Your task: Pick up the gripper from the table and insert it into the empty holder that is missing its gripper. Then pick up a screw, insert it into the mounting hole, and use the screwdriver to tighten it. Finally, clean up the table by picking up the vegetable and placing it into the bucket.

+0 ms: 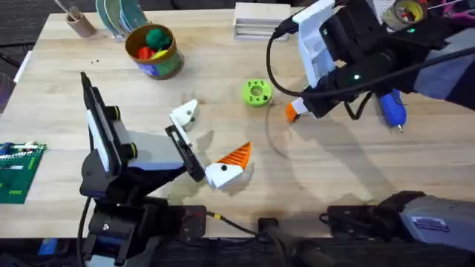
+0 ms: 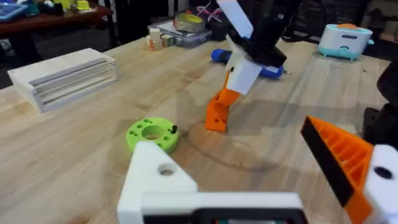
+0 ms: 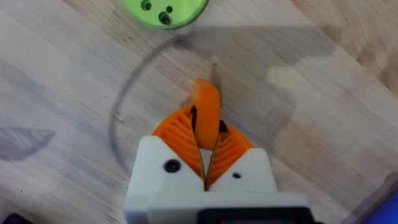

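Note:
My right gripper [image 1: 297, 110] is shut on the small orange gripper [image 3: 205, 115], which sticks out between its ribbed pads [image 3: 177, 134]. In the left wrist view the orange gripper [image 2: 217, 112] hangs with its lower end at the tabletop, right of the green disc. My left gripper [image 1: 211, 137] lies open near the table's middle. One of its fingers is the empty holder [image 1: 185, 115], bare white with a hole [image 2: 166, 170]; the other carries an orange ribbed tip [image 1: 236, 156]. The blue screwdriver [image 1: 391, 107] lies at the right. The bucket [image 1: 167, 63] at the back left holds coloured toys; I cannot single out the vegetable.
A green disc [image 1: 256, 93] with small dark screws [image 3: 165, 17] sits between the two grippers. A white slatted block [image 1: 260, 18] and a brown cup [image 1: 78, 22] stand at the back edge. A green board [image 1: 15, 170] lies at the left edge.

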